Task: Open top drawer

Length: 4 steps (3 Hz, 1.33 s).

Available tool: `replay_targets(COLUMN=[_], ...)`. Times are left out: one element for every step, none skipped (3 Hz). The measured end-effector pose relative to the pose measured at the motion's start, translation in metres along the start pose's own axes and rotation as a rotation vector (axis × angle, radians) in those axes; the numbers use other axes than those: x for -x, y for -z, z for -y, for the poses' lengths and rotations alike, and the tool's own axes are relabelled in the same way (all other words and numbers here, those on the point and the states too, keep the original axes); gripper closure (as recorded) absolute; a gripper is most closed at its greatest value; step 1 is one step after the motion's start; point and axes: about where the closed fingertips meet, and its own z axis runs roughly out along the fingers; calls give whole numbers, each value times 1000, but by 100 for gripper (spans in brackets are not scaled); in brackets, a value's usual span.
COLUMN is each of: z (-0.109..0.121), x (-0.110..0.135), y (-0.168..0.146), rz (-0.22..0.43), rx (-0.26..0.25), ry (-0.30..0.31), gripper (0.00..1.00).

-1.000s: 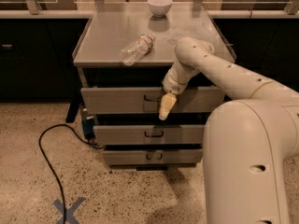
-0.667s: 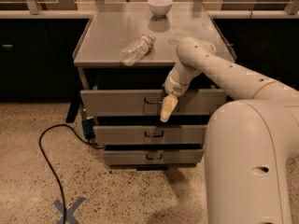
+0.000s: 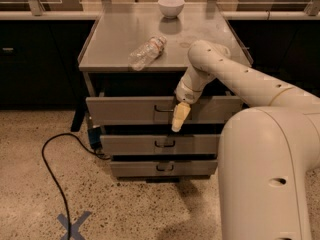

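The top drawer [image 3: 125, 110] is a wide grey metal drawer under the cabinet's top, pulled out a little past the two drawers below. Its small dark wire handle [image 3: 163, 108] sits at the centre of the front. My gripper [image 3: 180, 119] hangs in front of the drawer front, just right of the handle, with its yellowish fingers [image 3: 181, 115] pointing down. My white arm reaches in from the right and covers part of the drawer's right side.
A clear plastic bottle [image 3: 146, 51] lies on its side on the grey cabinet top [image 3: 115, 39]. A white bowl [image 3: 171, 6] stands at the back. Two shorter drawers [image 3: 130, 145] sit below. A black cable [image 3: 55, 159] and a blue floor cross [image 3: 73, 226] lie at the lower left.
The top drawer has come out slightly further toward the camera, and my gripper has moved with it. Bottle and bowl have not moved.
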Motion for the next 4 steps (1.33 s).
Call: replay_targets(z=[-50,-50,-60,-60], x=[-12,-12,-20,-19], y=[17,17,17,19], rz=[2,2,3,3], rx=[57,57,74,74], ry=[-9,-9,-5,-5], gripper=[0,0,0,0])
